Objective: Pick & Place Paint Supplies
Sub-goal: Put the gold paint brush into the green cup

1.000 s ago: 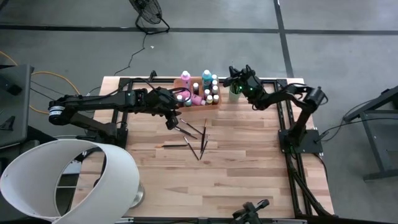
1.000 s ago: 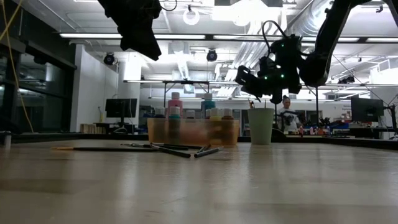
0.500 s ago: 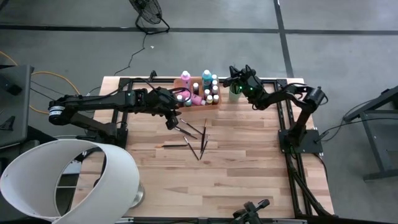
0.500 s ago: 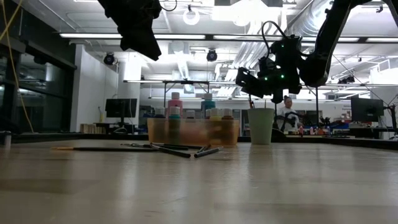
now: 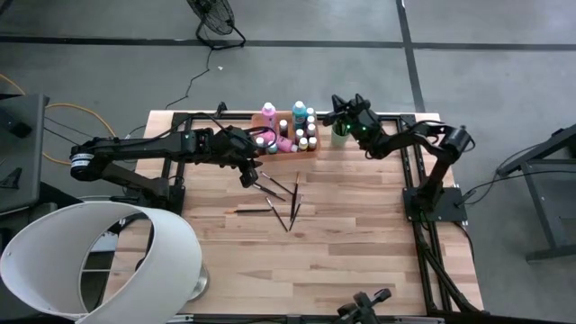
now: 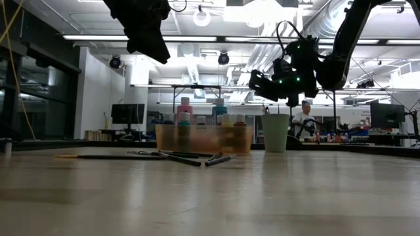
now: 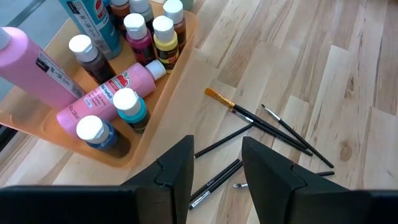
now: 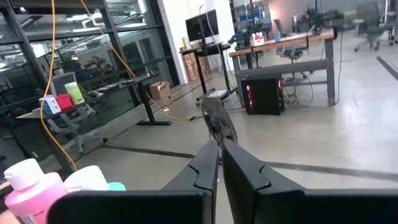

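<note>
Several thin dark-handled paintbrushes [image 5: 281, 200] lie on the wooden table [image 5: 360, 252] beside the see-through orange tray [image 7: 163, 99]. They look light; grab mid-handle. Left gripper [image 7: 214, 168] hovers open above. Right gripper [image 8: 219, 163], closed and empty, hovers over the light green cup [image 6: 275, 133].

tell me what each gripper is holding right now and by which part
Nothing, as far as shows. The left gripper hangs open and empty above the paintbrushes; the right gripper, shut, shows nothing between its fingers.

Grey concrete floor [image 5: 504, 54], floor fan [image 8: 219, 121], desks w/ monitors [image 8: 202, 25], ceiling lights [image 6: 202, 18].
</note>
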